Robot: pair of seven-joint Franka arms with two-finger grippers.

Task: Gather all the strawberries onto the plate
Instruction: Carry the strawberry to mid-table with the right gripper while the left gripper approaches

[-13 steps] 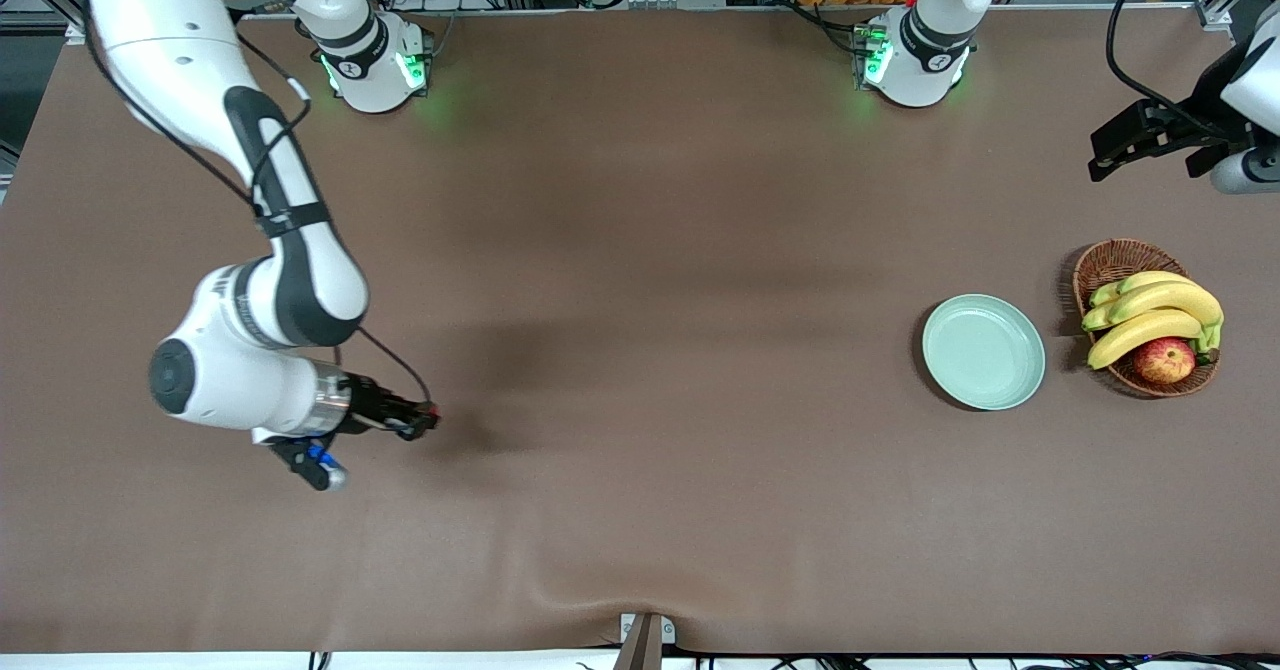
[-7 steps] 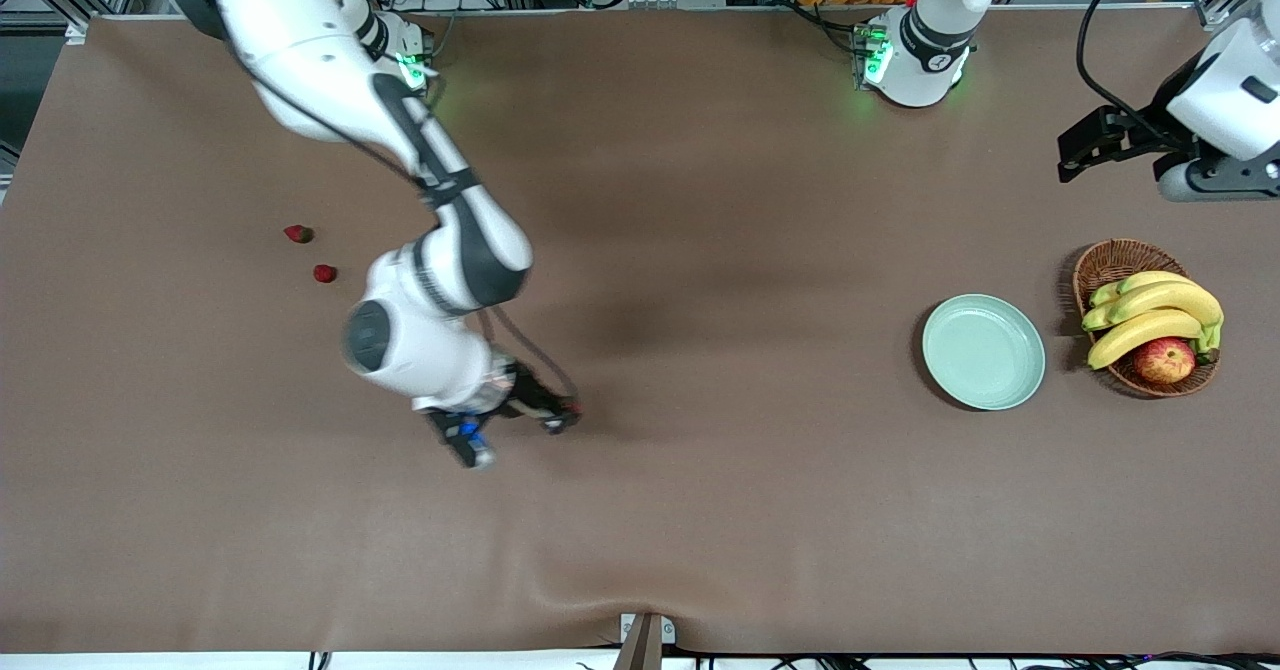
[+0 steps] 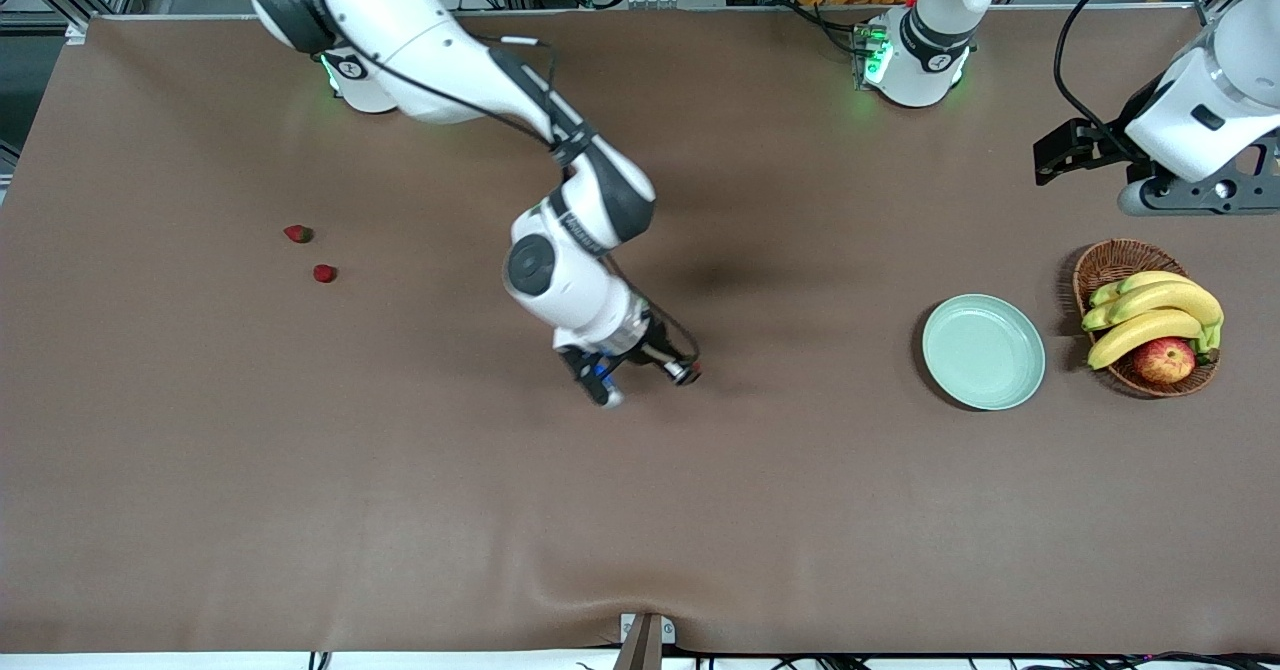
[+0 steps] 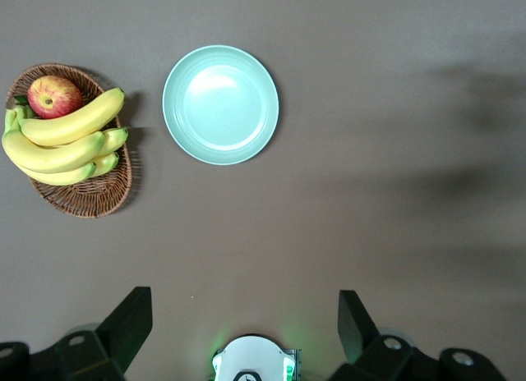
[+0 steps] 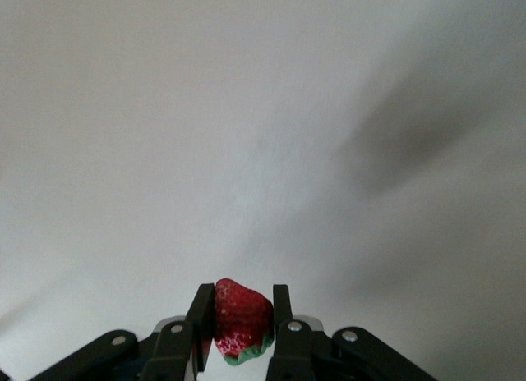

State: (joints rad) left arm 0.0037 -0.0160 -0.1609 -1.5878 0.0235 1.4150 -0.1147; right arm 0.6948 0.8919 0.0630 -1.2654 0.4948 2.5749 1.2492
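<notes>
My right gripper [image 3: 688, 372] hangs over the middle of the table, shut on a red strawberry [image 5: 241, 318] with a green cap, pinched between both fingers. Two more strawberries [image 3: 297, 234] [image 3: 323, 273] lie close together on the table toward the right arm's end. The pale mint-green plate [image 3: 983, 351] sits bare toward the left arm's end and also shows in the left wrist view as the plate [image 4: 220, 104]. My left gripper [image 3: 1065, 155] waits high above that end of the table, over the cloth beside the basket. It is open, its fingers [image 4: 131, 323] wide apart with nothing between them.
A brown wicker basket [image 3: 1108, 262] with bananas [image 3: 1150, 312] and an apple [image 3: 1164, 359] stands beside the plate at the left arm's end. The basket [image 4: 90, 196] shows in the left wrist view too. Brown cloth covers the table, with a ripple at the edge nearest the front camera.
The right arm has swung from its own end to the table's middle, carrying the strawberry toward the plate and uncovering the two strawberries on the cloth. The left arm shifted slightly.
</notes>
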